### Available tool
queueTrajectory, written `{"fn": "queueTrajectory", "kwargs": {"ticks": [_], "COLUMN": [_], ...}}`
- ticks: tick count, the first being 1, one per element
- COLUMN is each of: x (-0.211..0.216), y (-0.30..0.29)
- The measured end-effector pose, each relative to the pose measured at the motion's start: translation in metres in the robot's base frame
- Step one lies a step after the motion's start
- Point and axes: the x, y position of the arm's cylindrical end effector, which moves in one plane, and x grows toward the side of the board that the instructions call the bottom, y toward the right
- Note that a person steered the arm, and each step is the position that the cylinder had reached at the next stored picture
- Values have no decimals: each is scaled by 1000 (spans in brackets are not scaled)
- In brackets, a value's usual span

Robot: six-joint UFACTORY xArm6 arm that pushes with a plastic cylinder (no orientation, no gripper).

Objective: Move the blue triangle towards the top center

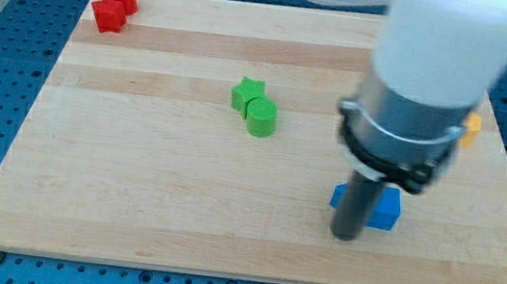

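Observation:
A blue block (pixel 383 207) lies at the lower right of the wooden board (pixel 177 210), partly hidden by my rod, so its shape cannot be made out fully. My tip (pixel 346 236) rests on the board at the blue block's lower left edge, touching or nearly touching it. The arm's white and grey body fills the upper right of the view.
A green star (pixel 248 93) and a green round block (pixel 261 118) sit together at the centre. Two red blocks (pixel 113 8) sit at the top left corner. A yellow-orange block (pixel 471 130) peeks out behind the arm at the right.

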Motion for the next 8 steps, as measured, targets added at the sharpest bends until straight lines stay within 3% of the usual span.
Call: {"fn": "queueTrajectory", "kwargs": {"ticks": [1, 2, 4, 6, 8], "x": [-19, -5, 1, -70, -28], "y": [-27, -26, 14, 13, 42]}}
